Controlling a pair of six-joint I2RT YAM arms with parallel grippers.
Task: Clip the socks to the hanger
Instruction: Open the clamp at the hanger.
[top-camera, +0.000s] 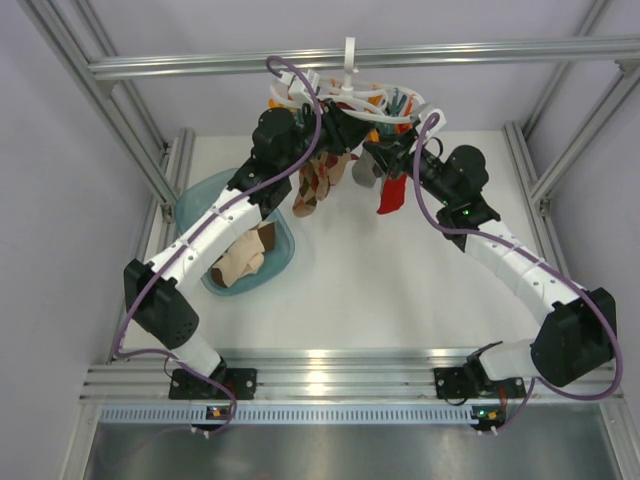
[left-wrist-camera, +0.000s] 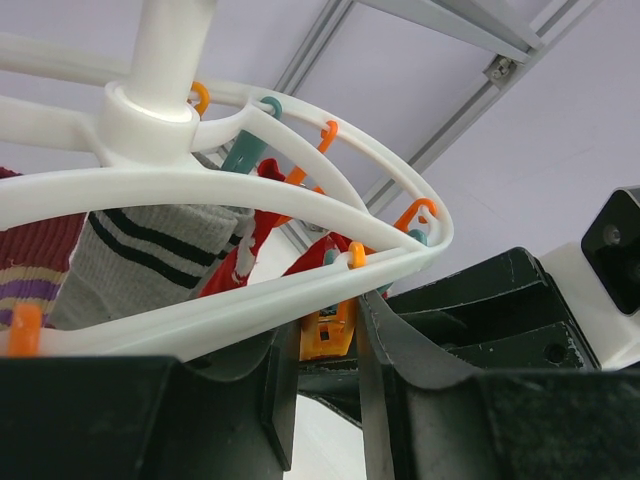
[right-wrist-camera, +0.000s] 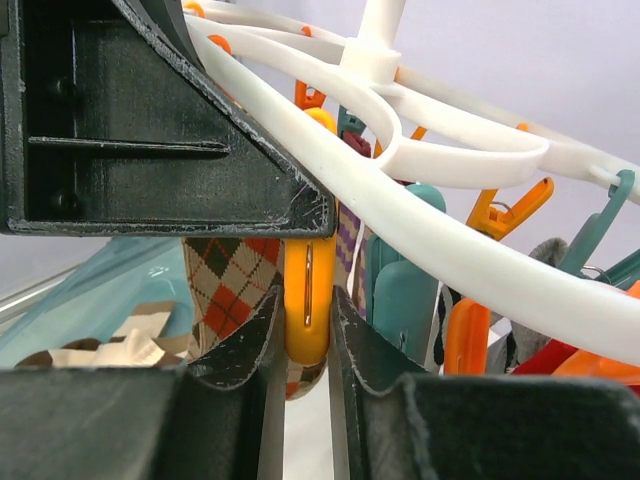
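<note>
Right gripper (right-wrist-camera: 307, 335) pinching an orange plastic clip peg (right-wrist-camera: 306, 290) under the white plastic oval-ring hanger (right-wrist-camera: 450, 250).
Squeezed so, the peg's mouth likely opens for a sock. Left gripper (left-wrist-camera: 328, 405) brackets an orange rim peg (left-wrist-camera: 326, 335), jaws narrow; whether it grips, I cannot tell. Cream-and-tan fabric socks (top-camera: 243, 262) lie waiting in the teal plastic basin (top-camera: 192, 202) beside the left arm.

Overhead; both wrists upward, beneath hanger (left-wrist-camera: 150, 125)
</note>
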